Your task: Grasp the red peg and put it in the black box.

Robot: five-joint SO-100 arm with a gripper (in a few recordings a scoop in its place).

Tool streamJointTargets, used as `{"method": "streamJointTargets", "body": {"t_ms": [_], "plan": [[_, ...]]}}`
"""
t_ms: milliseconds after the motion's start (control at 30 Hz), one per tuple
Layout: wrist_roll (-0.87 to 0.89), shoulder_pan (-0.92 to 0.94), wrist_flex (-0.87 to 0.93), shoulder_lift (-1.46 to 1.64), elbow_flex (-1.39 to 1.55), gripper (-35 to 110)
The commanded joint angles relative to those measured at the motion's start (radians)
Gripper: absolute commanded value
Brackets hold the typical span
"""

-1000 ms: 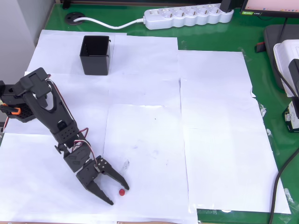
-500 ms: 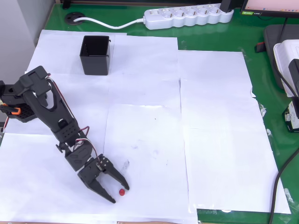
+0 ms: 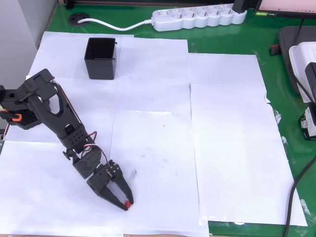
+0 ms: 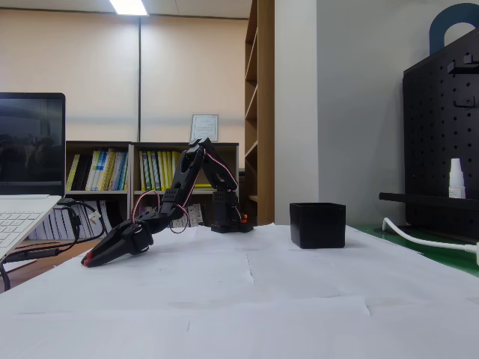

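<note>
Pinching the red peg [image 3: 128,203] at lower left of the overhead view, the gripper [image 3: 125,202] sits far from the black box [image 3: 101,58].

no readable text, framed notice on the far wall [image 4: 203,127] and book spines [image 4: 161,171] too blurred

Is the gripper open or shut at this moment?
Shut on the red peg: in the overhead view the gripper has its fingers drawn together, with the peg showing at their tips.
</note>
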Motion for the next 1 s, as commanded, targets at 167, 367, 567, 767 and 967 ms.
{"method": "streamJointTargets", "body": {"t_ms": [167, 367, 567, 767, 967], "plan": [[-0.025, -0.017, 0.034, -0.057, 0.005, 0], [0.026, -0.091, 0.356, -0.382, 0.025, 0], [0.140, -0.236, 0.966, -0.713, 0.270, 0], [0.264, -0.443, 1.468, -0.845, 0.624, 0], [0.322, -0.686, 1.940, -0.902, 0.959, 0]]}}
